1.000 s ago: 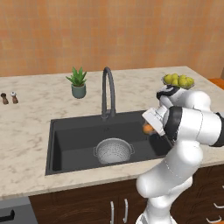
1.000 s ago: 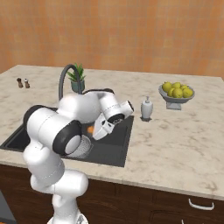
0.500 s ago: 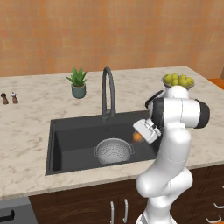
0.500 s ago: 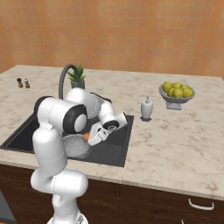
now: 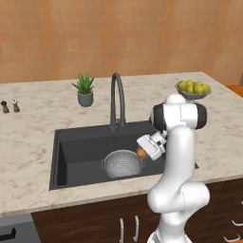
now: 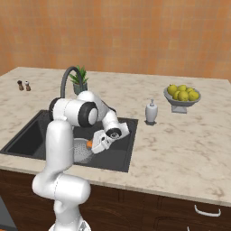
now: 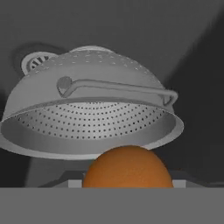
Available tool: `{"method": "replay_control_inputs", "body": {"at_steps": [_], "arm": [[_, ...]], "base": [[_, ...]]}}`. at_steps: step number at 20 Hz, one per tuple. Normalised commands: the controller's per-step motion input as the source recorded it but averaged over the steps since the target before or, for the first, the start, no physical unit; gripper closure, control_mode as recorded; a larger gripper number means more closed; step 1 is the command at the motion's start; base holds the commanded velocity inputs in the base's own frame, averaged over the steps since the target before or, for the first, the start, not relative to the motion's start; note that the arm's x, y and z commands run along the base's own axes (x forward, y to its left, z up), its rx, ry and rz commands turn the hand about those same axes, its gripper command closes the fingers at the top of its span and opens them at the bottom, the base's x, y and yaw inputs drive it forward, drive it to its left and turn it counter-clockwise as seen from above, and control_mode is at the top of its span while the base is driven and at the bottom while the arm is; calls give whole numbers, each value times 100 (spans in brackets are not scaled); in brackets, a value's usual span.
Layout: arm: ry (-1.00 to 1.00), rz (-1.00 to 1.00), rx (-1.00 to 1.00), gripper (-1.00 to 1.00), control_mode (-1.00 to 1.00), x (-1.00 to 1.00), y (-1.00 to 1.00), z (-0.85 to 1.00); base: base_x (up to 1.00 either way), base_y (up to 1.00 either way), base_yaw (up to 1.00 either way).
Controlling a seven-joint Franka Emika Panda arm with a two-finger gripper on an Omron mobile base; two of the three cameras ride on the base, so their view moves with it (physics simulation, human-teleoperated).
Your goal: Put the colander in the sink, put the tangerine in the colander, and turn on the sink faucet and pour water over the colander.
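Observation:
The silver perforated colander (image 5: 122, 164) stands upright in the black sink (image 5: 80, 147), right of centre. My gripper (image 5: 144, 152) hangs just over the colander's right rim, shut on the orange tangerine (image 5: 141, 153). From the right base the tangerine (image 6: 90, 144) shows at the hand's tip beside the colander (image 6: 80, 152). Seen from the hand, the tangerine (image 7: 127, 169) sits at the bottom between my fingertips, with the colander (image 7: 92, 113) and one of its handles right beyond it and the drain (image 7: 37, 61) behind. The dark gooseneck faucet (image 5: 117, 98) rises behind the basin, no water running.
A potted plant (image 5: 85, 89) stands left of the faucet. Two small shakers (image 5: 9, 106) are at the far left. A footed bowl of yellow-green fruits (image 5: 193, 89) sits at the back right, and a soap dispenser (image 6: 151, 112) stands beside the sink's right edge.
The arm has swung the hand, still holding the tangerine, left and down from the sink's right edge to just above the colander's rim.

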Motion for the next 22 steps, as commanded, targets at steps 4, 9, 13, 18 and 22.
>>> {"method": "replay_control_inputs", "body": {"at_steps": [4, 9, 13, 18, 22], "arm": [[0, 7, 3, 100, -100, 68, 25, -60], [0, 6, 3, 100, -100, 66, 3, -70], [-5, 2, 2, 100, -100, 19, 0, -54], [-16, 0, 0, -100, -100, 0, 1, -11], [-19, 0, 2, -100, -100, 0, 0, 0]], "base": [[0, 0, 0], [0, 0, 0], [0, 0, 0], [0, 0, 0], [0, 0, 0]]}}
